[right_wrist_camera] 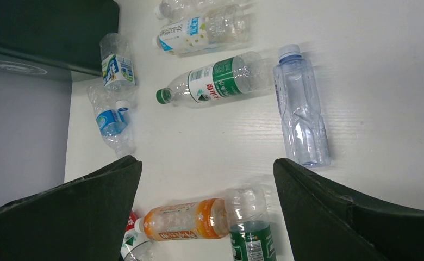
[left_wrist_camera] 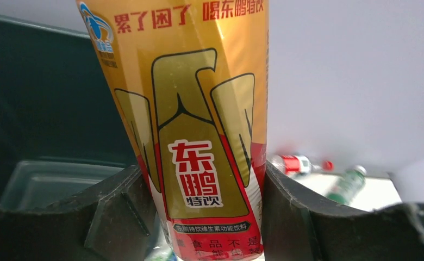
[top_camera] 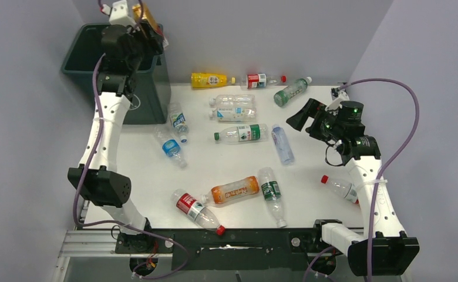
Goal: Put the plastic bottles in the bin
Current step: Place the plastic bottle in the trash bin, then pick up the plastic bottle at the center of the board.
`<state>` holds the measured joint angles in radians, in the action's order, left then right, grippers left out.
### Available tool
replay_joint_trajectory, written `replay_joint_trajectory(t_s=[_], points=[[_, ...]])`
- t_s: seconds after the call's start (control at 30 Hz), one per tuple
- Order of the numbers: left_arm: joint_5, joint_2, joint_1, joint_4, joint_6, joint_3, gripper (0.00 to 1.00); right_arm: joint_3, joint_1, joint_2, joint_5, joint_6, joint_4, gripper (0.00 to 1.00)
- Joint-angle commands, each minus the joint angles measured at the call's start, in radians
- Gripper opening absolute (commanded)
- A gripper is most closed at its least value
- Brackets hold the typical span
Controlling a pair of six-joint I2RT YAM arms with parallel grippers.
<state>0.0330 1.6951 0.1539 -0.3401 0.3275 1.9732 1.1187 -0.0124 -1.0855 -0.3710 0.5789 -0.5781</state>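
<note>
A gold-labelled bottle (left_wrist_camera: 199, 136) is clamped across its body by the left gripper (top_camera: 140, 23) and held over the open mouth of the bin (top_camera: 80, 56), apparently so that it will drop inside once released. The bin is placed at ten o'clock, by the far-left corner of the table (top_camera: 138, 170). The other plastic bottles (top_camera: 241, 134) are scattered on their sides, from a yellow bottle (top_camera: 209, 79) at twelve o'clock to a red-labelled bottle (top_camera: 196, 208) at six. At three o'clock the right gripper (top_camera: 302, 117) is poised above the table, jaws wide apart and empty, seemingly readied for a clear bottle (right_wrist_camera: 302, 109).
</note>
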Motion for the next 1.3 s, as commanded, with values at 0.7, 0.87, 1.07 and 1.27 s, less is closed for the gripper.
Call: replay_joint_trajectory(t_s=[0.7, 0.87, 1.07, 1.27], points=[[-0.144, -0.019, -0.225, -0.07, 0.069, 0.102, 0.86, -0.012, 0.01, -0.013, 0.178, -0.057, -0.035, 0.98], [-0.157, -0.116, -0.102, -0.088, 0.033, -0.037, 0.86, -0.059, 0.045, -0.034, 0.222, -0.039, -0.031, 1.0], [-0.148, -0.239, 0.053, -0.027, 0.045, -0.312, 0.86, -0.088, 0.064, -0.14, 0.214, -0.092, -0.007, 0.98], [-0.146, -0.307, 0.177, 0.01, 0.073, -0.543, 0.87, -0.096, -0.013, -0.245, 0.257, -0.168, 0.053, 0.95]])
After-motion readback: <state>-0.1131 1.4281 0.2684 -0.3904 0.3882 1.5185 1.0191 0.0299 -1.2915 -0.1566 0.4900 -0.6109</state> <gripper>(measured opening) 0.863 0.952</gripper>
